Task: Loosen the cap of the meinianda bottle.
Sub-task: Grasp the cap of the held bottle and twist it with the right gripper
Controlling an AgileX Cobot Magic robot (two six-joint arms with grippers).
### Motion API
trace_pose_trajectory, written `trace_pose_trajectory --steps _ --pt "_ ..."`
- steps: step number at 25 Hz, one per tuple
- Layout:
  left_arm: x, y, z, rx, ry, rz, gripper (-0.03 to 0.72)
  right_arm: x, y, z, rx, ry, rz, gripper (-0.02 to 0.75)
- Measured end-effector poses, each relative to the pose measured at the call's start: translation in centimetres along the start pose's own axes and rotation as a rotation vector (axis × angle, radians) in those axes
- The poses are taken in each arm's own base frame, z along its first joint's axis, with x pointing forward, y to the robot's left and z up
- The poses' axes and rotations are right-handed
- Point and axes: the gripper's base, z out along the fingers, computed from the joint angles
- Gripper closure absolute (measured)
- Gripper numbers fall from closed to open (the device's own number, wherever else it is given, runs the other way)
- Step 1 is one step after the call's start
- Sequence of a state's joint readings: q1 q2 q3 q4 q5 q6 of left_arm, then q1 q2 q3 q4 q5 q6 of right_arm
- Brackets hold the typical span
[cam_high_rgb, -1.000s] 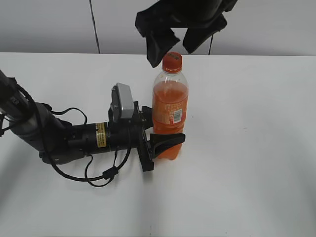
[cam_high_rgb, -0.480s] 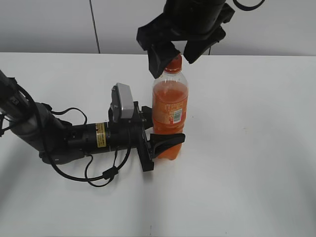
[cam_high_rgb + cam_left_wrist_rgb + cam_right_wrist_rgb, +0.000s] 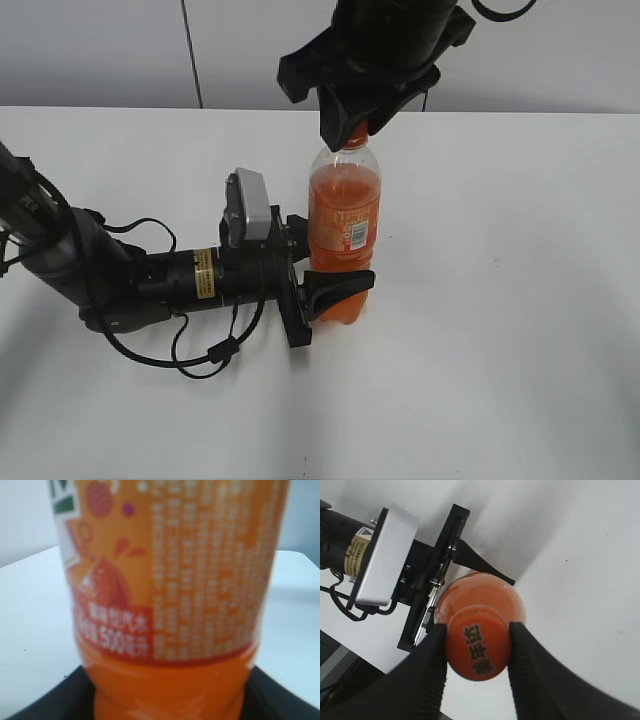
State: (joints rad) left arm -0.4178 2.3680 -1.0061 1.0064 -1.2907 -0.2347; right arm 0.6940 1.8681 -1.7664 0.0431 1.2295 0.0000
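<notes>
The meinianda bottle (image 3: 345, 222) stands upright on the white table, clear plastic with orange liquid and an orange label (image 3: 170, 570). My left gripper (image 3: 335, 283) is shut on its ribbed lower body, with a black finger on each side (image 3: 45, 705). My right gripper (image 3: 352, 122) comes down from above, and its two fingers press the sides of the orange cap (image 3: 478, 650), whose dark mark faces the right wrist camera. In the exterior view the cap is almost hidden by the right gripper's fingers; only the orange neck ring (image 3: 354, 138) shows.
The left arm (image 3: 150, 280) lies low across the table's left half with loose black cables and a grey camera box (image 3: 250, 205). White tabletop (image 3: 500, 350) stretches right and in front of the bottle. A pale wall closes the back.
My right gripper came down over the bottle's top and closed its fingers onto the cap. The left gripper and bottle stayed still.
</notes>
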Motion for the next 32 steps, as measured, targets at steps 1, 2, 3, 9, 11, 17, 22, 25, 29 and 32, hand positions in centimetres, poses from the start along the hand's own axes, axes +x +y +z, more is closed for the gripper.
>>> trace_pose_trajectory --steps 1,2,3,9,11,17,22,25,29,32 --pt "0.00 0.00 0.00 0.000 0.000 0.000 0.288 0.00 0.00 0.00 0.000 0.000 0.000 0.448" --pt "0.00 0.01 0.00 -0.001 0.000 0.000 0.288 0.00 -0.01 0.00 0.001 0.000 0.000 0.461" --pt "0.00 0.01 0.00 -0.001 0.000 0.000 0.288 0.00 -0.01 0.00 0.001 0.000 0.000 0.461" --pt "0.00 0.01 0.00 -0.001 0.000 0.000 0.288 0.00 -0.01 0.00 0.001 0.000 -0.091 0.461" --pt "0.00 0.00 0.00 0.000 0.000 0.001 0.288 0.00 -0.01 0.00 0.001 0.000 -0.159 0.461" --pt "0.01 -0.02 -0.03 0.004 0.001 0.005 0.288 0.00 0.01 -0.04 -0.001 -0.001 -0.387 0.461" --pt "0.02 -0.03 -0.03 0.005 0.002 0.006 0.288 0.01 0.02 -0.04 -0.002 -0.001 -0.605 0.461" --pt "0.02 -0.04 -0.03 0.006 0.002 0.008 0.288 0.03 0.02 -0.09 -0.002 -0.001 -0.734 0.461" --pt "0.02 -0.05 -0.03 0.007 0.002 0.007 0.288 0.10 0.05 -0.17 -0.007 0.002 -0.917 0.461" --pt "0.03 -0.07 -0.03 0.009 0.002 0.008 0.288 0.12 0.07 -0.20 -0.009 0.002 -1.037 0.461"
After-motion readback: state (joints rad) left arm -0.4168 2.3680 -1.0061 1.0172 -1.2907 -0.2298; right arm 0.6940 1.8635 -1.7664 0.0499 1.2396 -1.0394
